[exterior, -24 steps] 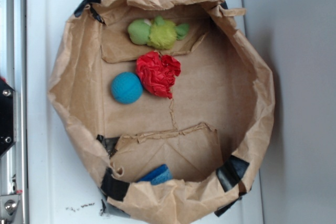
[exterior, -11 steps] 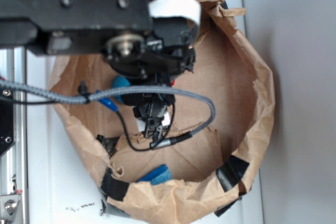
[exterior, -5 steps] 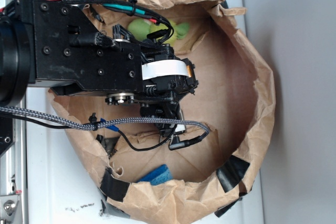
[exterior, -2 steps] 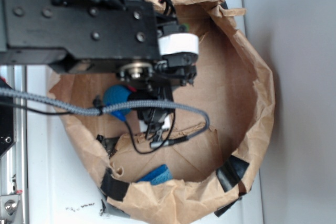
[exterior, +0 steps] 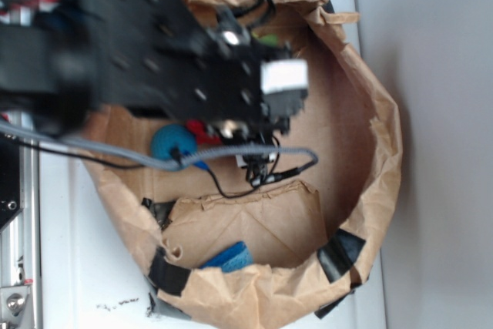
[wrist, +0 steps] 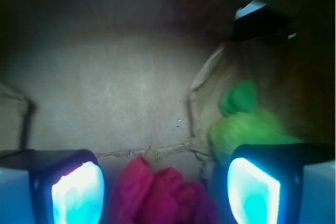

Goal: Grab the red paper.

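Exterior view: the black arm reaches in from the left and covers most of the middle of the brown paper bag, which lies opened out like a shallow bowl on a white surface. Only a small patch of the red paper shows under the arm, just right of the blue ball and apparently touching it. A scrap of the green soft toy peeks out at the far side. A blue item sits at the near rim, and black tape patches the bag. The claw itself is hidden beneath the wrist here, and the arm is motion-blurred.

Wrist view: the gripper is spread wide, its two glowing pads standing either side of the red paper, which sits low in the gap between them. Whether the pads touch it cannot be told. The green soft toy lies just beyond the right pad, on the bag floor.

By this reading, the approach is largely done and the wad is lined up; closing and lifting are left. The bag floor is creased and uneven; a plain grey wall or floor borders the right.
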Robot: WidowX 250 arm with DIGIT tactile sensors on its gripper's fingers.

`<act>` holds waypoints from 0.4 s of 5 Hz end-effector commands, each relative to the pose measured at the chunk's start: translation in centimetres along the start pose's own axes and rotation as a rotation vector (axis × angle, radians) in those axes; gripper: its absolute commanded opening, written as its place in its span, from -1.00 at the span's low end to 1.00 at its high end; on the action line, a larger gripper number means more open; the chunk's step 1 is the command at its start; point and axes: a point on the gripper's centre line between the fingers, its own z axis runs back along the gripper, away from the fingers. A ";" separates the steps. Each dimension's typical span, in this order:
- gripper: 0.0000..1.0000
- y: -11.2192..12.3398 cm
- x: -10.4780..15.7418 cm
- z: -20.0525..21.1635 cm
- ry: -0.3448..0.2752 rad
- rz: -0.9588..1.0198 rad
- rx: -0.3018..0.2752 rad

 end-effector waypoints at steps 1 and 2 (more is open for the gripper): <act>-1.00 -1.1 0.2 -0.6 -0.055 0.002 0.017; -1.00 -1.3 0.2 0.2 -0.065 -0.003 -0.014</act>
